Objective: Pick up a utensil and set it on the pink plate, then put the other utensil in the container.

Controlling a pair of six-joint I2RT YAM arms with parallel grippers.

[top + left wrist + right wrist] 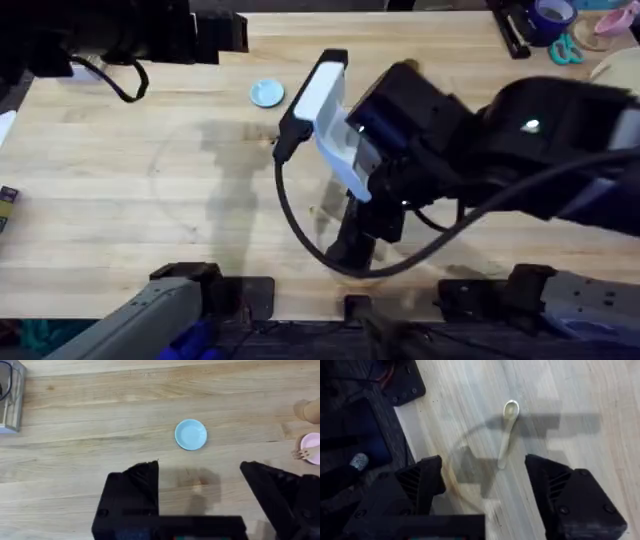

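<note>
My right hand (485, 485) hangs spread wide over the desk (580, 405), pinching nothing; the spoon (507, 430) lies flat just beyond the gap between my fingers, bowl pointing away. My left hand (200, 485) is spread too, above bare wood. Farther off sits the light blue plate (190, 434), and beyond it the fork (300, 453) rests on the pink plate (313, 446) beside the brown cup (311, 409).

Pale bare-wood spoon (507, 431), matt and thin, on the light wooden table (120, 160) with clear grain lines. Light blue plate (190, 434) looks smooth, faintly glossy. Right gripper's fingers (570, 495): black matt plastic, ribbed faces.
</note>
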